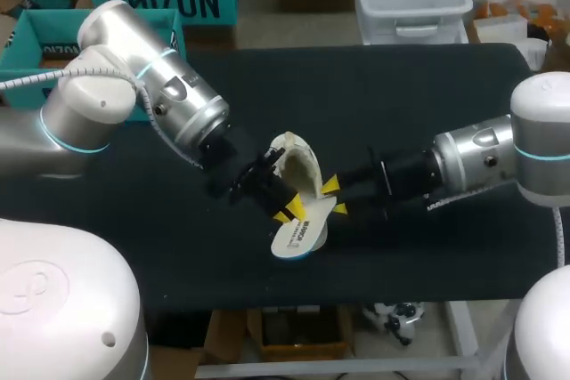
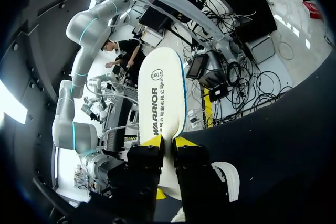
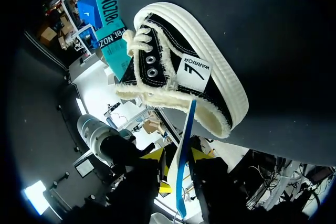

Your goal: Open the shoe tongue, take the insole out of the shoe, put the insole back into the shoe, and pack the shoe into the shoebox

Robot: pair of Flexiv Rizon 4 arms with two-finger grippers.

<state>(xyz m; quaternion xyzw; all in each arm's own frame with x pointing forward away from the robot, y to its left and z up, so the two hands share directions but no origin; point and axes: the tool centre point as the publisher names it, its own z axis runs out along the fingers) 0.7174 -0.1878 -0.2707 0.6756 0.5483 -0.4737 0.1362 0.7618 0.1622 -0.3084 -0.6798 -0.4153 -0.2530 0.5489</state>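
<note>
The jaws of the left gripper [image 2: 168,142] stand almost pressed together, and from where I'm standing they look to be nipping the near end of the white insole [image 2: 160,93], which runs out ahead of them with its printed face up, towards the front edge of the tabletop [image 1: 401,95]. The jaws of the right gripper [image 3: 178,156] are spread, one on each side of the same insole. Seen along that arm it shows edge-on, a thin white strip with a blue rim, with a gap on either side, so I take it as straddled and not pinched there. The two arms come in from opposite sides and meet at this one spot, which makes sense if one is to steady or take over the limp strip while the other carries it. The black shoe [image 3: 210,85] stands upright just beyond, touching the tabletop, thick white sole down and its frayed opening turned upwards, so the mouth is easy to reach. The insole's far end lies just beside that opening. I can't tell whether it is wholly free of the shoe. A teal box [image 1: 27,46], probably the shoebox, sits well apart behind the left arm, so packing looks a long way off.
</note>
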